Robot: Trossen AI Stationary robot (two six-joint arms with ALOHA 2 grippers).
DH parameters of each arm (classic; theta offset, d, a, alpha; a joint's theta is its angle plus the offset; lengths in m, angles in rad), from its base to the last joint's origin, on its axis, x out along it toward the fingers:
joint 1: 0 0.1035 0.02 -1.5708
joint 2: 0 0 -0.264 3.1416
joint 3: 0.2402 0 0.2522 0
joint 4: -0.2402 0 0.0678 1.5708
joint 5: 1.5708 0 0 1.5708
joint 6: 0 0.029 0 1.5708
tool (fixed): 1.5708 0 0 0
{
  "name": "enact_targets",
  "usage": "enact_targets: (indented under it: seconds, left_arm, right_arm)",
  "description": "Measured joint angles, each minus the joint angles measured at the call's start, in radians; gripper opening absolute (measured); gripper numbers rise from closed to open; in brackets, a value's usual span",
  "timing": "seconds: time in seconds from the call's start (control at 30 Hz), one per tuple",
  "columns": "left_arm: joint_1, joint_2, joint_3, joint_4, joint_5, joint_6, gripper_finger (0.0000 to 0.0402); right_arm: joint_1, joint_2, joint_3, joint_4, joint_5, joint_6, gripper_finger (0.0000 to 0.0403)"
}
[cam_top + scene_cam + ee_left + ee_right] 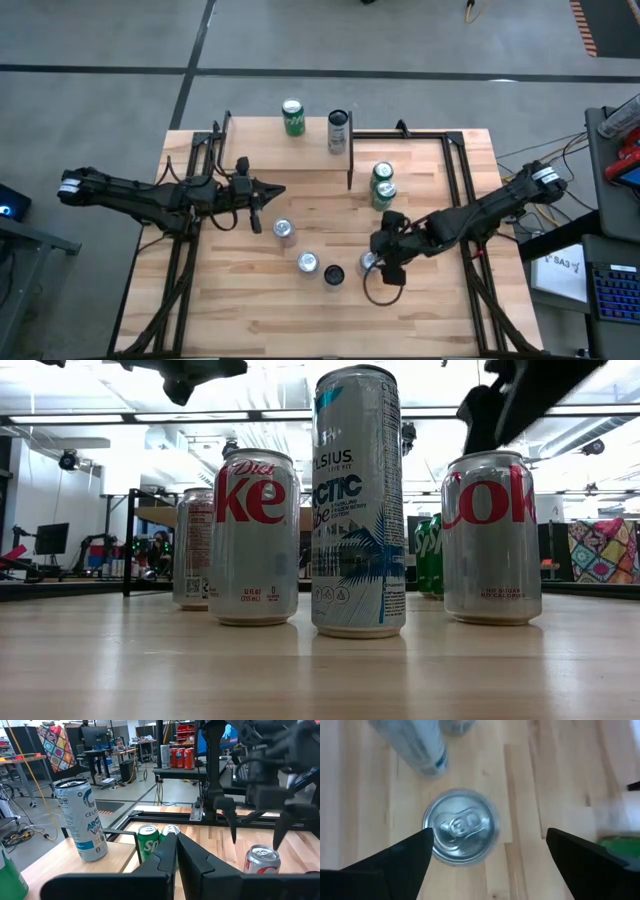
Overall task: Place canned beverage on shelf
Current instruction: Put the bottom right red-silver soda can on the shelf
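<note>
My right gripper [386, 266] hangs open just above a silver cola can [370, 262] that stands upright on the table. In the right wrist view the can's top [461, 826] shows between the two fingers, nearer one of them, and I see no touch. The shelf [260, 150] stands at the table's far side and carries a green can [292, 117] and a tall pale can [338, 130]. My left gripper [276, 190] hovers shut beside the shelf, pointing level toward the table's right; its fingers [175, 851] hold nothing.
Two green cans [383, 184] stand on the table right of the shelf's black leg [350, 165]. More cans stand left of the silver one: a Diet Coke can [255, 540], a tall Celsius can [358, 510] and another [284, 232]. Black frame rails run along both table sides.
</note>
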Motion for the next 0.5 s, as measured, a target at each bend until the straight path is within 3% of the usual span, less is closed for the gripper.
enact_targets:
  seconds: [0.23,0.5]
  left_arm:
    - [0.000,0.000,0.000,0.002,0.000,0.000,0.0000]
    - [0.000,0.000,0.001,0.002,0.000,-0.009,0.0000]
  right_arm:
    - [0.003,0.053,0.005,0.023,-0.045,0.009,0.0380]
    - [-0.018,0.002,0.010,-0.003,-0.032,-0.012,0.0380]
